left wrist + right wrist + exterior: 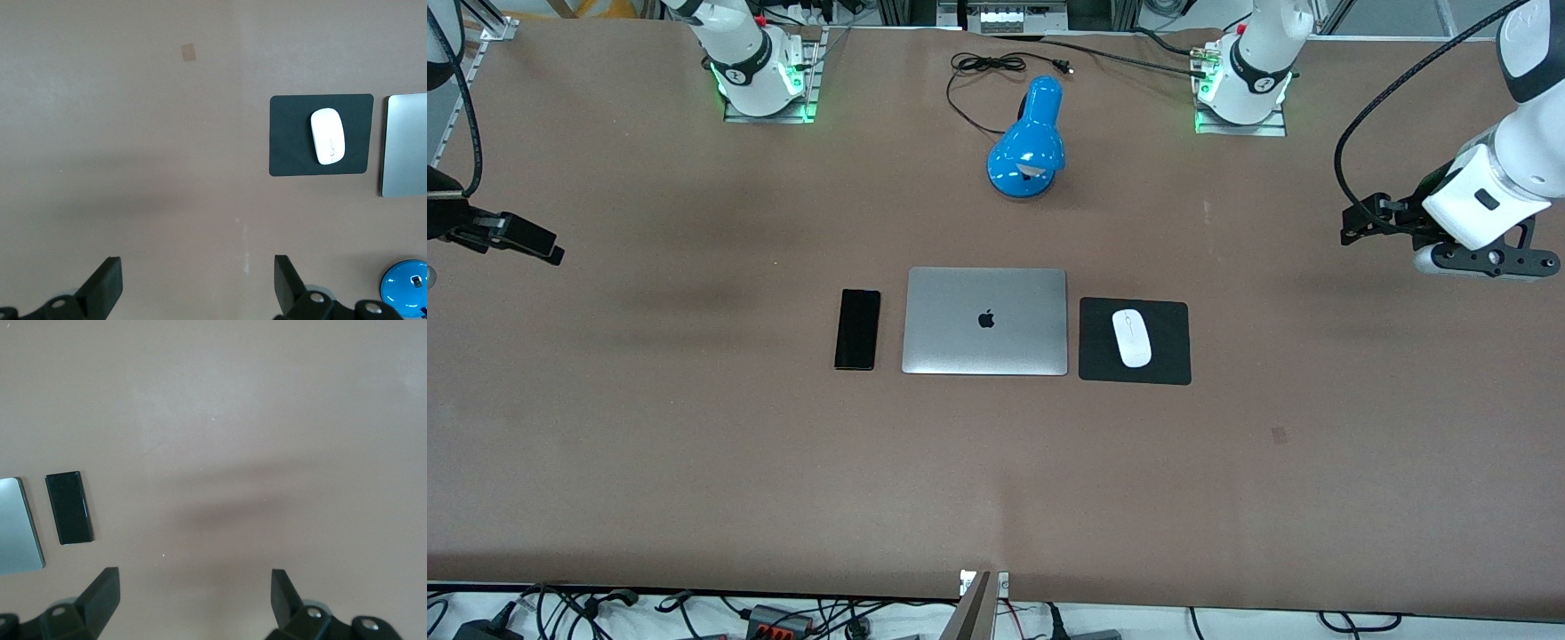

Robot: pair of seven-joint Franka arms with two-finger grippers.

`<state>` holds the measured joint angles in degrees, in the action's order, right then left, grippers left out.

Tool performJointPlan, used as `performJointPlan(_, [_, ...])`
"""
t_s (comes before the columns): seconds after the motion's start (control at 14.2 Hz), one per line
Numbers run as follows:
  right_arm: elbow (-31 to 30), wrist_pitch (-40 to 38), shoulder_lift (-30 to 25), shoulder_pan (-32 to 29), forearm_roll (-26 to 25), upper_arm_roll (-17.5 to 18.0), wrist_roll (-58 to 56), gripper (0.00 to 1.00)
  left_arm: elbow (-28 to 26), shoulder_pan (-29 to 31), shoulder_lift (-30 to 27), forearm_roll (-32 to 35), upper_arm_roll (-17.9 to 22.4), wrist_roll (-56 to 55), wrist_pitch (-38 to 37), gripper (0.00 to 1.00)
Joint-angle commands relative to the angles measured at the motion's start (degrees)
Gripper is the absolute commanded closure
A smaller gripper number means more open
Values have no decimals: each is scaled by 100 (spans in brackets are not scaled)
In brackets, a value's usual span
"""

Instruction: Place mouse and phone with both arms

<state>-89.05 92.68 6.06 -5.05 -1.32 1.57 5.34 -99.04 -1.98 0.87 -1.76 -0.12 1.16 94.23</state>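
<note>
Mouse [1132,338] on pad [1172,366], phone [857,329] beside laptop [984,322]

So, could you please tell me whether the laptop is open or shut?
Shut: the laptop lies flat on the table with its silver lid and logo facing up, between the phone and the mouse pad.

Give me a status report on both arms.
Left pincer and right pincer open, over bare table. Mouse on pad; phone beside laptop. Nothing obstructing.
</note>
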Motion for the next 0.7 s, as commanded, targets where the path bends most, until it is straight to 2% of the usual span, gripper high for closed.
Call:
performJointPlan(0.0, [81,-162,-79,-14,-70,28,-103,0,16,4,-61,106,-41,95,16,0])
performJointPlan(0.63, [143,-241,-185,-14,-35,45,-138,0,25,13,-61,123,-50,95,7,0])
